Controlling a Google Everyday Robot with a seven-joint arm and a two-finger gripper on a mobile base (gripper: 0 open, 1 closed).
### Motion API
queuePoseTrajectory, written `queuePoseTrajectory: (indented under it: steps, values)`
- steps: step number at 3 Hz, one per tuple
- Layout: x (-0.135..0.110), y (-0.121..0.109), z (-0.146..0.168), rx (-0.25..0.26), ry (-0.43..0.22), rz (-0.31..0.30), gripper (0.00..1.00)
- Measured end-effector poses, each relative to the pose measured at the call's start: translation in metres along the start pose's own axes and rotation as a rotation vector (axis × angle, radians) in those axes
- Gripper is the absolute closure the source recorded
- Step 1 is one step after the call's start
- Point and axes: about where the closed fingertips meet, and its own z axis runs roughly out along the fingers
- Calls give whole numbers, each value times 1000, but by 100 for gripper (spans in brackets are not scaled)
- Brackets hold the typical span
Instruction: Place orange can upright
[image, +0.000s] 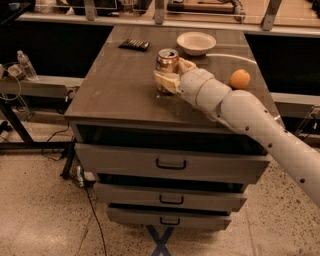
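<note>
- A smooth, rounded white robot arm reaches in from the lower right of the frame towards the centre of a matte grey-brown table top.
- The gripper sits at the upper centre, its pale fingers opening around the lower body of the orange can.
- The can is a small metal cylinder standing upright on the table, its shiny silver top facing up.
- Behind it is a shallow, round, pale bowl.
- A flat dark object lies at the upper left.
- A round orange fruit rests to the right.
- Three grey drawers with handles lie below.
</note>
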Motion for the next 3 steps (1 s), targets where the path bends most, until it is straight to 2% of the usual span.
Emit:
queuePoseTrajectory:
  steps: [1, 2, 3]
  values:
    - [0, -12, -6, 29, 15, -7, 0]
    - [-13, -49, -25, 77, 37, -21, 0]
    - [-45, -118, -60, 158, 46, -40, 0]
